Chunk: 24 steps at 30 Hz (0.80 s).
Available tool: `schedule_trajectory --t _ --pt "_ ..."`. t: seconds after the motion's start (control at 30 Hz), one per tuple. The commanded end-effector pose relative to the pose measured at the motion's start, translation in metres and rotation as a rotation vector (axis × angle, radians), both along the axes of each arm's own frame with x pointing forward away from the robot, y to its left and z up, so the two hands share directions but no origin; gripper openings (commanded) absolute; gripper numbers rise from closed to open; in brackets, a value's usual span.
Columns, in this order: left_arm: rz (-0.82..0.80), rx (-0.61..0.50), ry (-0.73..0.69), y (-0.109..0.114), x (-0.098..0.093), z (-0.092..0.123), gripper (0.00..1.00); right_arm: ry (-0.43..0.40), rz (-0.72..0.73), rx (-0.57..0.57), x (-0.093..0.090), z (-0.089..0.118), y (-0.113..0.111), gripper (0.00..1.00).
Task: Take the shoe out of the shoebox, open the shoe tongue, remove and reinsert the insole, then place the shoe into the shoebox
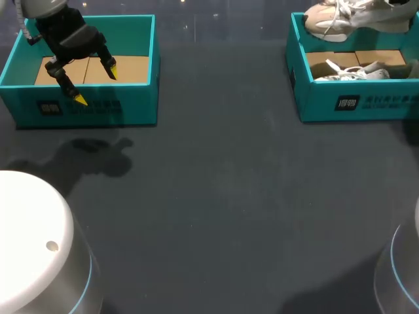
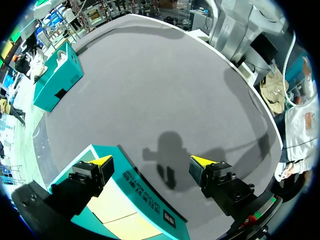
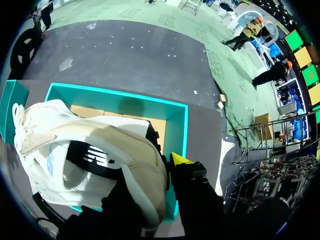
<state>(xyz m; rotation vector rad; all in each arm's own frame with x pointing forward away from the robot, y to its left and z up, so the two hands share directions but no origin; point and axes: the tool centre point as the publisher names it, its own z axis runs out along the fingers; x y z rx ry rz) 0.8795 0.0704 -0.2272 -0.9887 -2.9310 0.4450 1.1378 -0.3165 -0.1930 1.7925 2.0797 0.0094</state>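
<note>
A beige and white shoe hangs above the back rim of the right teal shoebox. In the right wrist view my right gripper is shut on that shoe at its heel collar; one yellow tip shows and the other is hidden behind the shoe. The shoebox lies below it. A second white shoe lies inside this box. My left gripper hangs open and empty over the left teal box, its fingers straddling that box's front wall.
The left box holds only its cardboard floor. Dark grey table stretches between the two boxes. Seen from the left wrist, the right box stands far across the table.
</note>
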Motion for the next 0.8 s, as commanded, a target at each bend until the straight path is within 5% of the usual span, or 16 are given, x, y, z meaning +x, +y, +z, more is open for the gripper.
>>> schedule_trajectory --t 0.03,0.8 --pt "-0.001 0.002 0.0 0.0 0.0 0.0 1.0 -0.004 -0.014 -0.006 -0.001 -0.005 -0.001 0.0" --pt "-0.001 0.002 0.0 0.0 0.0 0.0 1.0 -0.019 -0.018 -0.014 0.0 -0.016 0.001 0.0"
